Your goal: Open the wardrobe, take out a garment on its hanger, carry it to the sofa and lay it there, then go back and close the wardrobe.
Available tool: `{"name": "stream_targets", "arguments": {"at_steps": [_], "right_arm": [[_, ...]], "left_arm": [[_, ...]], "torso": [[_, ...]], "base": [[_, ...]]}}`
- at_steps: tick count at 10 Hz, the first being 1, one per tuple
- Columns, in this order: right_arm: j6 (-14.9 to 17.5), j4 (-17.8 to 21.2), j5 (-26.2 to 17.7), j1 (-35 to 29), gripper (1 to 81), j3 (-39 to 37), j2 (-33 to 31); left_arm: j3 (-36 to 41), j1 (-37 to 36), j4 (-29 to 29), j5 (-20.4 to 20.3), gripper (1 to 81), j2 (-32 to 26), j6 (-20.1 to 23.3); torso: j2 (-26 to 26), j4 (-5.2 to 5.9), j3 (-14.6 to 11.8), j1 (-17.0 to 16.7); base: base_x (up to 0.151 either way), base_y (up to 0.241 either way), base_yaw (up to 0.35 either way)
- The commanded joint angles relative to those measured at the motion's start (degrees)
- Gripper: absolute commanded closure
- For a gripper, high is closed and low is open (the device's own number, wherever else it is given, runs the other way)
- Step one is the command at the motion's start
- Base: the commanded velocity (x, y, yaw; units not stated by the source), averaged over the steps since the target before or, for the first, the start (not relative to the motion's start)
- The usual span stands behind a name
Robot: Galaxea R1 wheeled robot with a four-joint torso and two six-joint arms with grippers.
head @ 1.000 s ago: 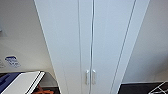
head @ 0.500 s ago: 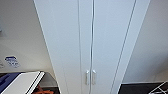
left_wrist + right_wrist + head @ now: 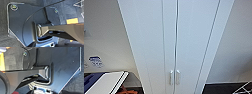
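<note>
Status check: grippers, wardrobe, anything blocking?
Gripper fingers can't be made out. Wardrobe straight ahead, both doors shut, handles side by side. Nothing in front of the doors.

Three cameras: one facing the wardrobe, two hugging the arms.

The head camera stands close before the wardrobe point(image 3: 184, 45), facing it square on, its two doors shut and the paired handles point(image 3: 174, 77) low in the picture, dark floor point(image 3: 224, 88) at the foot. Each wrist camera looks along its own arm, very near the dark mounting plate, down at dark floor point(image 3: 3, 40). That floor is one thing all the views share.
</note>
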State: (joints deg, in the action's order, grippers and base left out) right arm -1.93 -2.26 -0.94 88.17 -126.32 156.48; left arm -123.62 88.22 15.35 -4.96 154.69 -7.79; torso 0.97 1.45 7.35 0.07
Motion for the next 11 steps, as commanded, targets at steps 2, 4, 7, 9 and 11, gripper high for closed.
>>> {"name": "stream_targets", "arguments": {"at_steps": [2,4,7,9,11], "right_arm": [[-0.4,-0.1,-3.4,-3.0,1.0,9.9,-7.5],[-0.6,0.1,-3.4,-4.8,1.0,15.0,-11.2],[-0.6,0.1,-3.5,-8.2,1.0,24.5,-17.0],[-0.5,0.0,-3.5,-10.5,1.0,30.1,-20.2],[-0.4,-0.4,-3.5,-12.6,1.0,36.0,-23.9]], "left_arm": [[10.6,-2.7,0.4,2.7,1.0,-8.1,0.0],[15.5,-4.0,0.6,2.8,1.0,-11.7,-0.1],[23.0,-6.3,0.6,3.1,1.0,-16.7,-0.2],[27.5,-8.3,0.6,3.4,1.0,-20.0,-0.2],[32.4,-9.9,0.6,3.4,1.0,-23.8,-0.2]], "torso": [[0.0,0.0,0.0,0.0],[0.0,0.0,0.0,0.0],[0.0,0.0,0.0,0.0],[0.0,0.0,0.0,0.0],[0.0,0.0,0.0,0.0]], "base": [[0.0,0.0,0.0],[0.0,0.0,0.0],[0.0,0.0,0.0],[0.0,0.0,0.0],[0.0,0.0,0.0]]}}
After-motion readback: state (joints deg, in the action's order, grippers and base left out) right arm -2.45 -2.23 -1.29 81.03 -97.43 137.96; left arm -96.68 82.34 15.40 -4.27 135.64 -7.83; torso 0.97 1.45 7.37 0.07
